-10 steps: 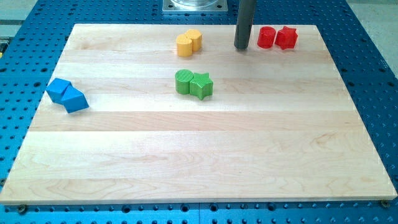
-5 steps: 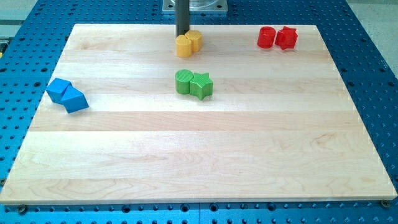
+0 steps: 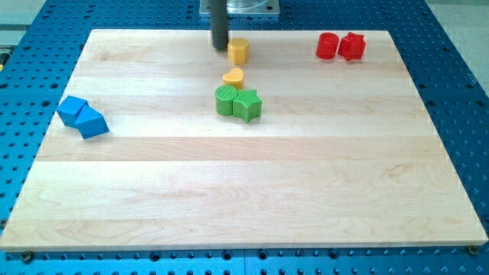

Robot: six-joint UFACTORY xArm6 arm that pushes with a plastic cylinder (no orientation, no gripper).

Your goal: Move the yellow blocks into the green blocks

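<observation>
Two yellow blocks sit near the view's top middle. One yellow block [image 3: 239, 50] stands just right of my tip [image 3: 220, 48]. The other, a yellow heart-shaped block [image 3: 233, 77], lies lower, touching the top of the green pair. The green round block [image 3: 225, 100] and the green star block [image 3: 247, 105] sit side by side, touching, below it. My tip is at the view's top, beside the upper yellow block's left side and well above the green blocks.
Two red blocks [image 3: 341, 46] sit together at the view's top right. Two blue blocks [image 3: 82, 116] sit together at the view's left. The wooden board [image 3: 244, 191] lies on a blue perforated table.
My tip moved left from near the red blocks to the yellow pair. The yellow blocks split: one slid down to the green blocks, the other stayed near the top.
</observation>
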